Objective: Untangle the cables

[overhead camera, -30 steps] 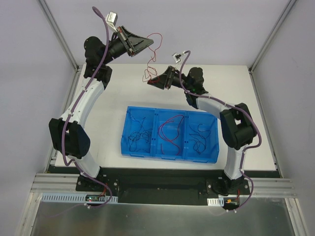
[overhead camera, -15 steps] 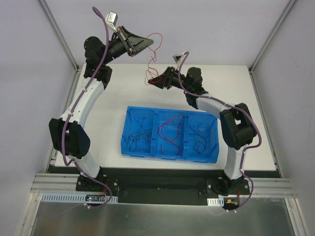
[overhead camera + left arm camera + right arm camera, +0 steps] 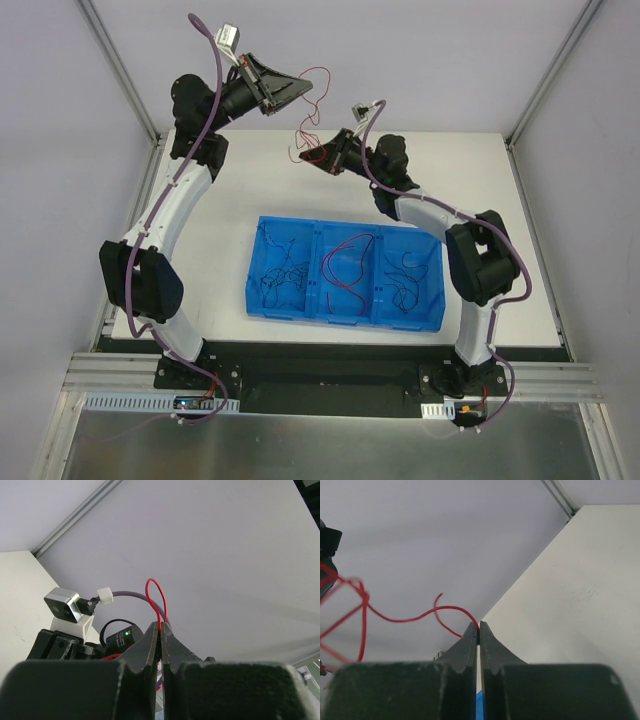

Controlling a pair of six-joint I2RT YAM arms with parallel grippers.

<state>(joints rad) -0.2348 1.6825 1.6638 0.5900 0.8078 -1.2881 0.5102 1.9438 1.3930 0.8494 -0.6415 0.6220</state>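
Aloft, hair-fine red cable [image 3: 364, 598] — looped, kinked.

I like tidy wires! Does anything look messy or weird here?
Yes: the red cable hangs in the air beyond the blue tray, pinched between the left gripper and right gripper, and it crosses itself in tangled loops.

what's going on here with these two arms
Both arms are raised over the far side of the table, working on one red cable. The left gripper is shut on one part of it and the right gripper on another, with tangled loops hanging between them. More cables lie in the blue tray: a red cable in the middle compartment and dark cables in the outer two.
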